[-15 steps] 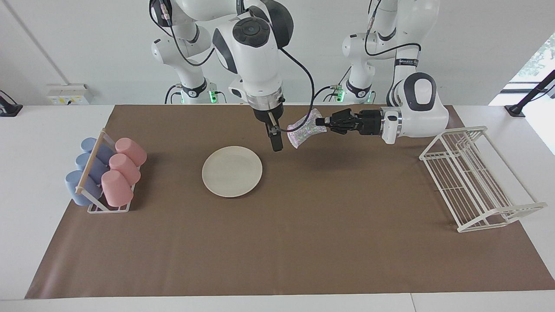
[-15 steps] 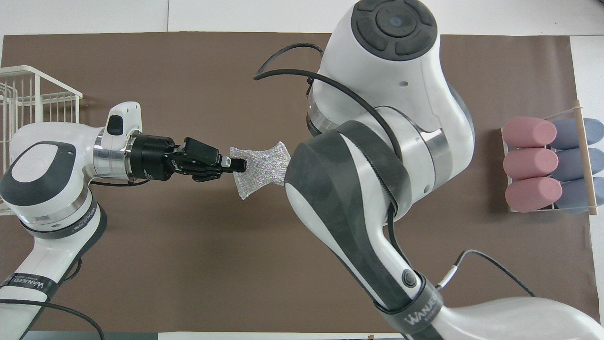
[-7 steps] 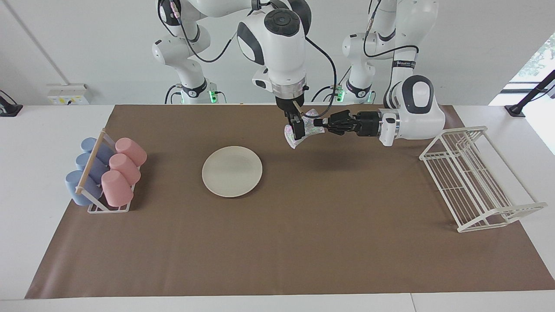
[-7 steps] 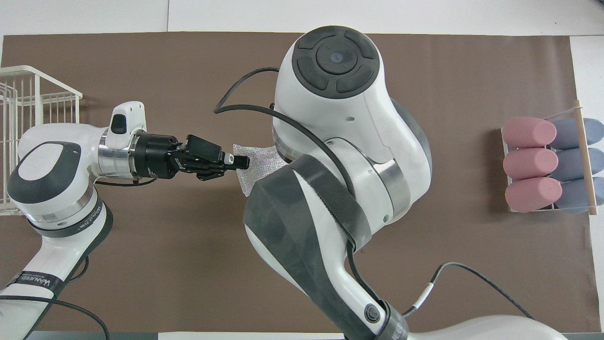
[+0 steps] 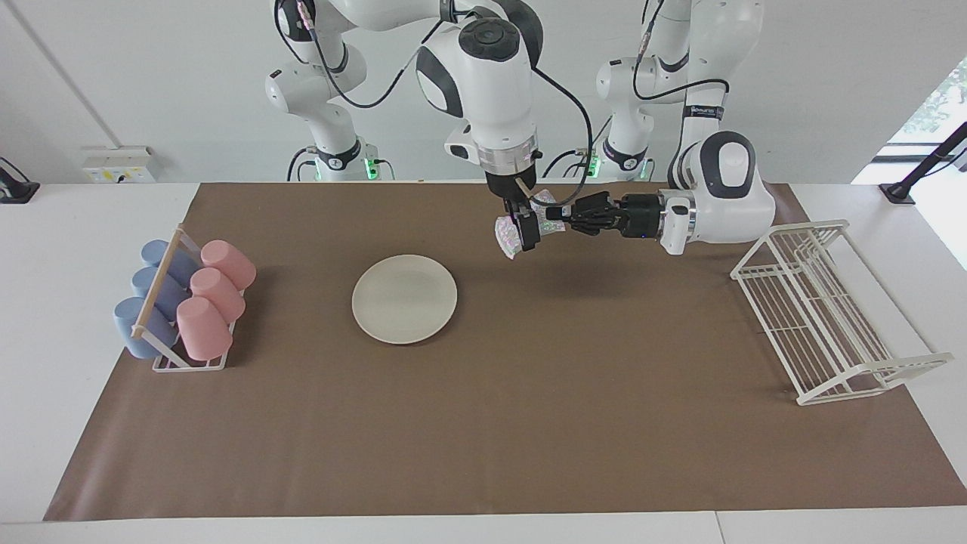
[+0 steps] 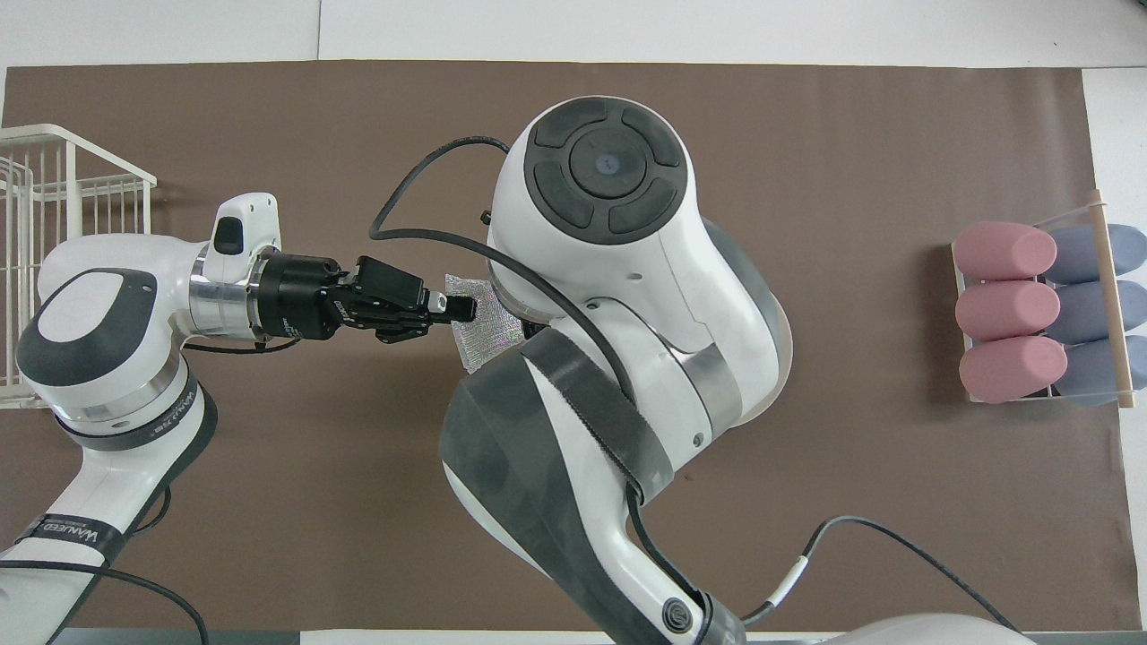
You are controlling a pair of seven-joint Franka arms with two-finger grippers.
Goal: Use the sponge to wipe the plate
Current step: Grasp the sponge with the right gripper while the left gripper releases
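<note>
In the overhead view the right arm's bulky wrist hid the plate (image 5: 404,298) entirely, along with the right gripper (image 5: 526,233) and most of the sponge (image 6: 479,324), of which only a strip showed beside the left gripper (image 6: 455,307). The white wire rack (image 6: 54,202) at the left arm's end of the table was cut off by that view's edge. In the facing view the right gripper's fingers overlapped the sponge, and whether they gripped it could not be told.
</note>
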